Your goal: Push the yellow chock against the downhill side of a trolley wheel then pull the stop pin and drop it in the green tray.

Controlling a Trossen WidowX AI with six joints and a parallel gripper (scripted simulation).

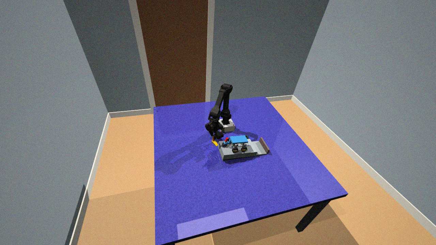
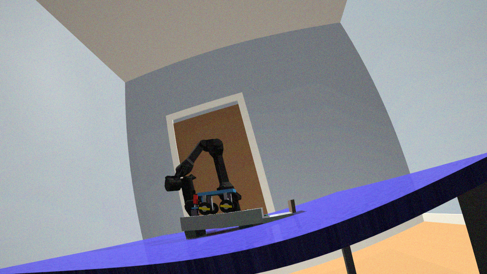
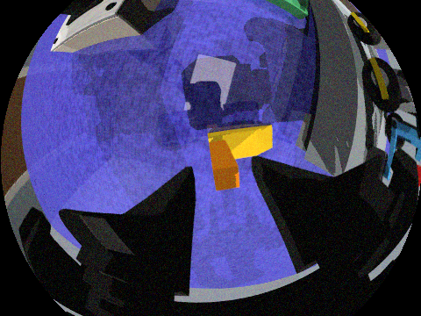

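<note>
The yellow chock stands on the table just off the ramp's uphill end. Its orange handle rises between the fingertips of my gripper, which is open, with gaps on both sides. In the exterior view the fingertips are hard to make out behind the trolley. The blue-topped trolley stands on the grey ramp. The red-headed stop pin is upright at its uphill end. The green tray shows partly behind the ramp.
A brown end board stands at the ramp's low end. The arm's pale base is behind the chock. The ramp's side wall lies close to the right of the gripper in the wrist view.
</note>
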